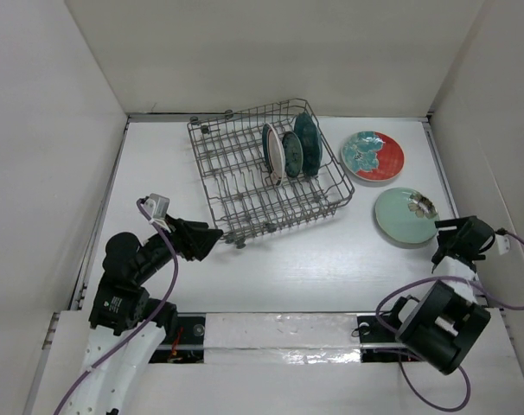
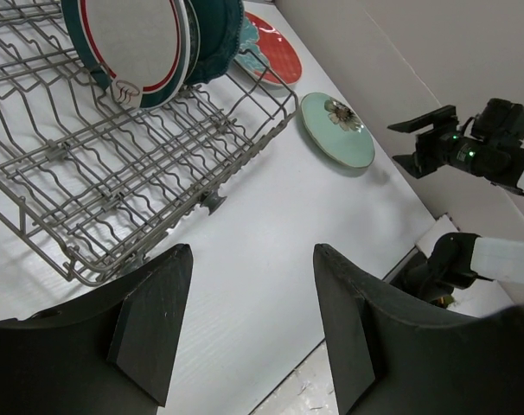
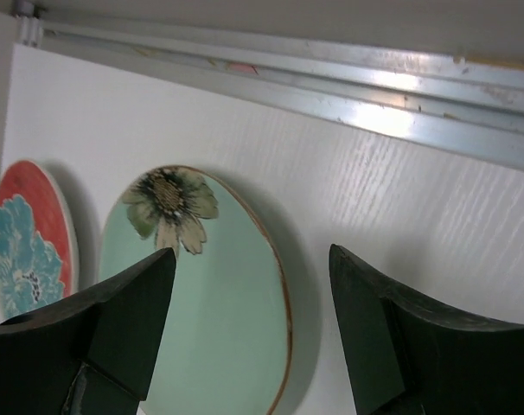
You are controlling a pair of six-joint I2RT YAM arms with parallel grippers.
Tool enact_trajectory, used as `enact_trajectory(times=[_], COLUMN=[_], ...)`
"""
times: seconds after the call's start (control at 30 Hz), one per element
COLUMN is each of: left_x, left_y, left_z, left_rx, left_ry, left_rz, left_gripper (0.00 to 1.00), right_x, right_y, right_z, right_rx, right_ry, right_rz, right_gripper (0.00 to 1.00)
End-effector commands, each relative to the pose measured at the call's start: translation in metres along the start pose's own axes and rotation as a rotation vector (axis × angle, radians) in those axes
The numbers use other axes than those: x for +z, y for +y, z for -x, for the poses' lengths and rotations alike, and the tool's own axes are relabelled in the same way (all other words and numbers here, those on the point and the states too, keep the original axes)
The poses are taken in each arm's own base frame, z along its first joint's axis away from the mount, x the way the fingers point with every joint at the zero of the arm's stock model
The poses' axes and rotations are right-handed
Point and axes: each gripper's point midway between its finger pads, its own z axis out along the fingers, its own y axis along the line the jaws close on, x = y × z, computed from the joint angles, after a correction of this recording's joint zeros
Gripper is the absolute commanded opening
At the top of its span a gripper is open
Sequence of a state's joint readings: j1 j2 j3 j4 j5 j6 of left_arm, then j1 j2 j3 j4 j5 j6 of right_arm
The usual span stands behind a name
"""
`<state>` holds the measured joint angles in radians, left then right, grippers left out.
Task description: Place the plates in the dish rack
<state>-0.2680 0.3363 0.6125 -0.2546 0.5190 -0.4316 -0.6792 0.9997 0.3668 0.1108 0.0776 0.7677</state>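
Note:
The grey wire dish rack (image 1: 236,177) sits at the back middle of the table. Three plates stand upright in its right end: a white one with a teal-red rim (image 1: 273,153), a small teal patterned one (image 1: 292,154) and a dark teal scalloped one (image 1: 308,143). A red and teal plate (image 1: 373,156) and a pale mint plate (image 1: 405,215) lie flat to the right of the rack. My right gripper (image 3: 252,252) is open, low beside the mint plate's (image 3: 201,311) near-right edge and holding nothing. My left gripper (image 2: 249,259) is open and empty, in front of the rack's (image 2: 98,173) near corner.
White walls close in the table on the left, back and right. A metal rail (image 3: 331,95) runs along the right wall near the mint plate. The right arm's base (image 1: 439,324) and its purple cable sit at the near right edge.

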Motion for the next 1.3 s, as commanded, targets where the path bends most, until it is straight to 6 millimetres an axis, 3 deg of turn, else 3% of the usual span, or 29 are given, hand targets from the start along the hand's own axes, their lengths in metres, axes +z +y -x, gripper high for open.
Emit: enact_trajectory(times=[0.0,0.13,0.33,0.4,0.57,0.6,0.67,0.83,0.93,1.03,1.07,1.13,1.2,1.23,1.27], left_x=[-0.006,-0.008,-0.009,-0.009,-0.008,-0.008,-0.008,-0.006,-0.006,-0.005,-0.005,-0.005,-0.005,-0.004,-0.004], left_y=[-0.016,-0.019,-0.019,-0.020,-0.019,-0.019,-0.019,-0.017,-0.017,-0.016,-0.016,-0.016,-0.016,-0.016,-0.015], left_z=[0.015,0.015,0.014,0.015,0.014,0.014,0.014,0.013,0.013,0.013,0.013,0.012,0.013,0.012,0.012], left_rx=[0.024,0.028,0.019,0.019,0.017,0.015,0.016,0.016,0.016,0.019,0.019,0.018,0.019,0.018,0.019], left_ry=[-0.047,-0.049,-0.045,-0.045,-0.040,-0.040,-0.039,-0.035,-0.035,-0.035,-0.035,-0.032,-0.035,-0.032,-0.031], left_rz=[-0.045,-0.057,-0.055,-0.055,-0.052,-0.052,-0.051,-0.049,-0.049,-0.049,-0.049,-0.047,-0.049,-0.047,-0.047], left_gripper=[0.55,0.55,0.54,0.54,0.54,0.54,0.54,0.54,0.54,0.54,0.54,0.54,0.54,0.54,0.54], right_x=[0.003,0.013,0.024,0.025,0.023,0.020,0.015,-0.010,-0.042,-0.096,-0.103,-0.132,-0.155,-0.177,-0.199], right_y=[0.013,0.007,0.017,0.021,0.023,0.026,0.024,0.046,0.083,0.135,0.139,0.173,0.207,0.233,0.255], right_z=[-0.024,-0.050,-0.062,-0.067,-0.070,-0.065,-0.063,-0.031,0.002,0.047,0.045,0.063,0.054,0.063,0.050], right_rx=[0.051,0.104,0.114,0.131,0.153,0.150,0.157,0.147,0.107,0.053,0.043,0.011,-0.054,-0.074,-0.122], right_ry=[0.141,0.246,0.326,0.350,0.367,0.350,0.334,0.224,0.121,-0.036,-0.041,-0.085,-0.047,-0.060,-0.027], right_rz=[0.117,0.129,0.198,0.228,0.236,0.246,0.234,0.295,0.392,0.531,0.547,0.653,0.753,0.829,0.904], right_gripper=[0.77,0.76,0.67,0.57,0.13,0.08,0.00,0.00,0.00,0.00,0.00,0.00,0.00,0.00,0.00])
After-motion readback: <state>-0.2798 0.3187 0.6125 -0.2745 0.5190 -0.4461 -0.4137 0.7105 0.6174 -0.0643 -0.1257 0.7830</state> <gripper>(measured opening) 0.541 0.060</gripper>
